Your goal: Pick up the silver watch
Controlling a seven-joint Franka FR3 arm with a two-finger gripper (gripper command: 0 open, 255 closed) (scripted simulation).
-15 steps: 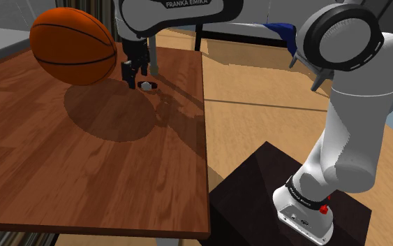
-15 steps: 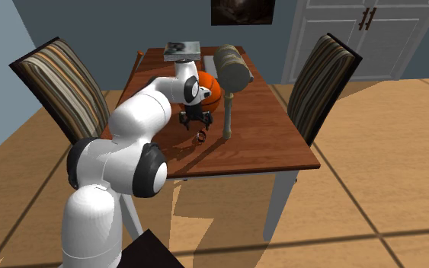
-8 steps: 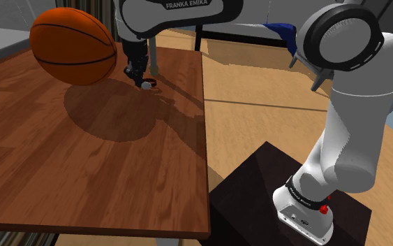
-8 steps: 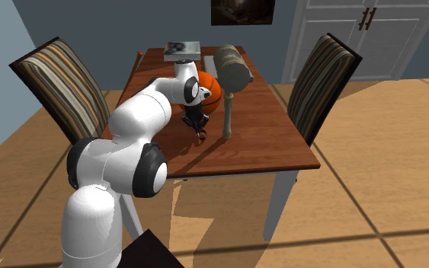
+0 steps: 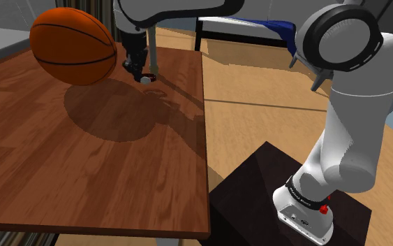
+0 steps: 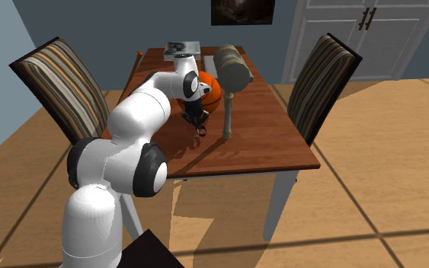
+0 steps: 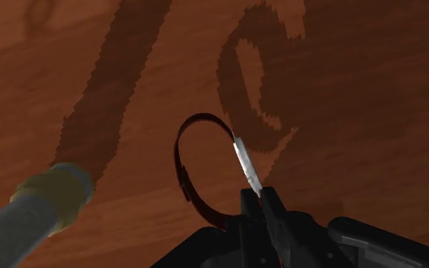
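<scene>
gripper [image 7: 260, 199] pinching silver-faced watch [image 7: 244, 161] | apparently clear of table [image 7: 372, 68] | arm-base lettering [image 5: 305, 196] unreadable

The silver-cased watch [image 7: 244, 163], dark red strap looped, sits clasped in the pincer [image 7: 261, 199].

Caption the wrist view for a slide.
Fingers clasp the watch beside its silver case, its dark red strap looping over the wooden table.

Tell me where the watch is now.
In the shoulder view's upper left, the watch hangs clasped in the gripper, right of the basketball, above the table.
</scene>
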